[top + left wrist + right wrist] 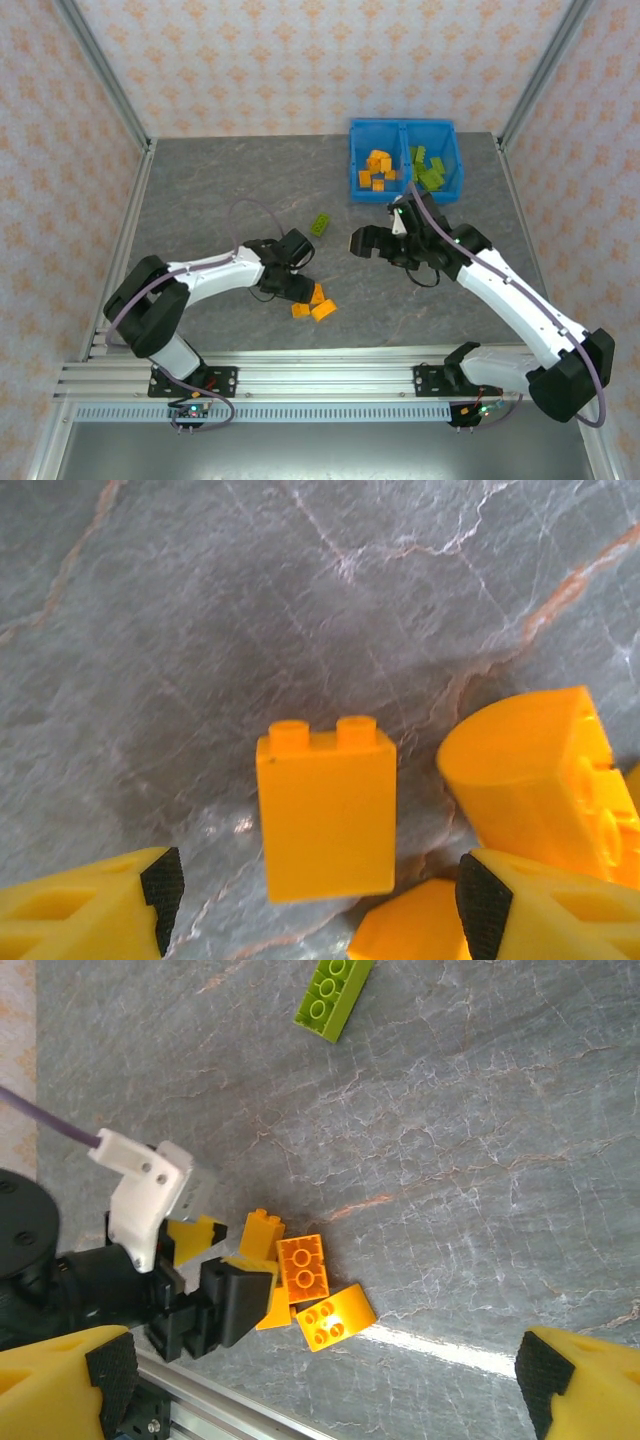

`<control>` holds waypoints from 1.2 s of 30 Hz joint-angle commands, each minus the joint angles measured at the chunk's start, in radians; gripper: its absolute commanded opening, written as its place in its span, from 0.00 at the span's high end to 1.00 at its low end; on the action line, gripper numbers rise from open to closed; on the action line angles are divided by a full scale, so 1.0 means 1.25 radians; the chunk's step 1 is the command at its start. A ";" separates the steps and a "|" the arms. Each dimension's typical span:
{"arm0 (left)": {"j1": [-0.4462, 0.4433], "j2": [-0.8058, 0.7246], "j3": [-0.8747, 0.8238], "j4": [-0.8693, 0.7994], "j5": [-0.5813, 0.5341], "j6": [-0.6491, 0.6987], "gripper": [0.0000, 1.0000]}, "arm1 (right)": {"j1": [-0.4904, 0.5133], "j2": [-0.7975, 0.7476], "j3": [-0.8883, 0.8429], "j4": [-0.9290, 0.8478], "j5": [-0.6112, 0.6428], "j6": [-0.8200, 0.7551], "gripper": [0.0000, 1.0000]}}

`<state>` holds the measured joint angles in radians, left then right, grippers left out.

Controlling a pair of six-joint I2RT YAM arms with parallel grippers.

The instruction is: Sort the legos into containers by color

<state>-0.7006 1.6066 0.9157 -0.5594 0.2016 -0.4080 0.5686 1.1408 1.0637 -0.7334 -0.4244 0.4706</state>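
Near left of the table (200,190): left arm folded at the elbow, white forearm stretched rightward and low, left gripper (298,290) pointing down over a small orange huddle (312,306) of legos. From the left wrist: jaws parted, black-padded yellow fingertips (162,885) standing either side of one orange brick (327,810), bare stone showing on both sides, nothing gripped. Brick lying on its side, smooth blocky face up, two round studs at its far end. Just right of it, a rounded-top orange piece (530,770) with studs on its flank; another orange corner (405,935) at the near edge. Right of centre: right arm rising from its base at near right, long white link slanting far-left, right gripper (372,242) held above the table between bin and huddle, jaws spread wide on nothing, only stone between the pads (110,1370). Far right: blue bin (402,125), glossy plastic, central divider; left compartment holding an orange pile (378,168), right compartment a lime green pile (432,172). Loose on the table, a little farther than both grippers: one long lime green brick (321,224), studs up. Table surface matt grey, stone-patterned, pale and rust-coloured veins.
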 commanded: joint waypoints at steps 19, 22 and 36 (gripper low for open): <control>-0.003 -0.076 0.014 0.060 -0.036 -0.012 0.65 | 0.000 0.004 -0.007 -0.039 -0.086 -0.048 0.04; -0.003 -0.136 0.058 0.051 -0.026 -0.010 0.65 | 0.000 -0.017 -0.008 -0.028 -0.049 -0.032 0.04; -0.002 0.179 0.632 0.070 -0.112 0.109 0.65 | -0.001 -0.178 0.003 0.005 0.281 0.078 0.02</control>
<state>-0.7006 1.7229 1.5738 -0.4824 0.1307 -0.3302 0.5686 0.9329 1.0637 -0.7574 -0.2024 0.5220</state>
